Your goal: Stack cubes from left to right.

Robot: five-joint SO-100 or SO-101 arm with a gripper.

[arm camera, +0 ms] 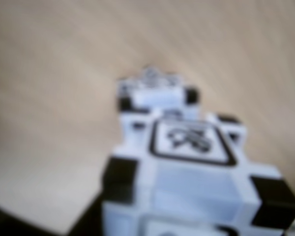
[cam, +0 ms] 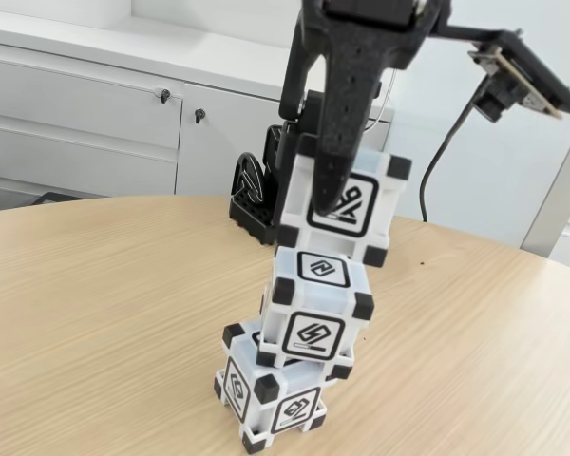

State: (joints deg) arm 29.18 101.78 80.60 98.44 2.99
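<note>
Where the fixed view looks across your round wooden table, you have all three cubes in one leaning column near the front edge; the bottom cube sits on the wood, turned so a corner faces the camera; the middle cube rests on it, shifted a little to the right in that view; the top cube sits above the middle one, tilted and shifted further right — its lower edge is still a little above the middle cube's top face. Your gripper comes down from the top of the picture and is closed on the top cube; one black finger lies flat across the cube's front face, over part of the symbol. Behind the column stands the arm's black base, at the far edge of the table, with white cabinets beyond it. From the wrist view — badly blurred — you see the held cube filling the lower frame, a framed symbol on its upper face; past it a lower cube appears against the wood grain.
</note>
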